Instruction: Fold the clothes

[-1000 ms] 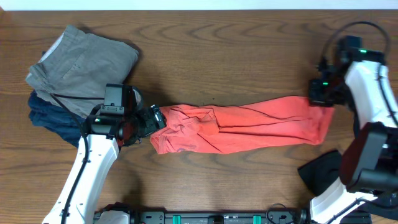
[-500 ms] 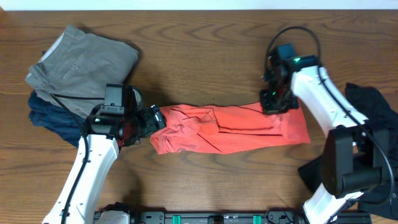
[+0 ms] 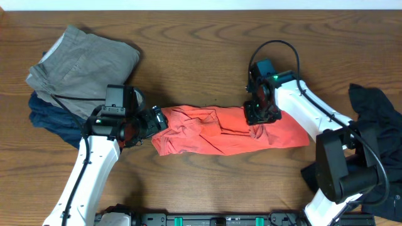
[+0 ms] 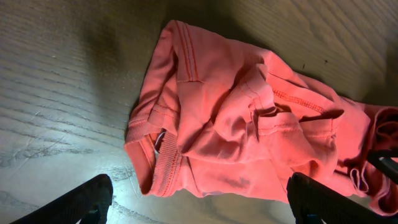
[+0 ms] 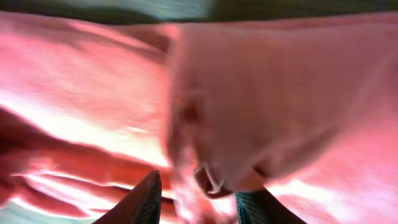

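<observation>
The coral-red T-shirt (image 3: 207, 133) lies bunched in a long strip across the middle of the table. My left gripper (image 3: 154, 120) is open at the strip's left end. In the left wrist view its fingers (image 4: 199, 190) stand wide apart just short of the crumpled collar end (image 4: 242, 130). My right gripper (image 3: 257, 113) is part open, letting go of the shirt's right end over the middle of the strip. In the right wrist view, red cloth (image 5: 280, 93) bunches between the fingers (image 5: 202, 196). No lettering shows.
A grey-khaki garment (image 3: 81, 63) lies on a navy one (image 3: 49, 119) at the far left. A black garment (image 3: 375, 119) lies at the right edge. Bare wooden table (image 3: 201, 50) stretches behind the shirt.
My right gripper has moved left from the table's right side, carrying the shirt's right end over its body. The strip is now shorter. The left arm has not moved.
</observation>
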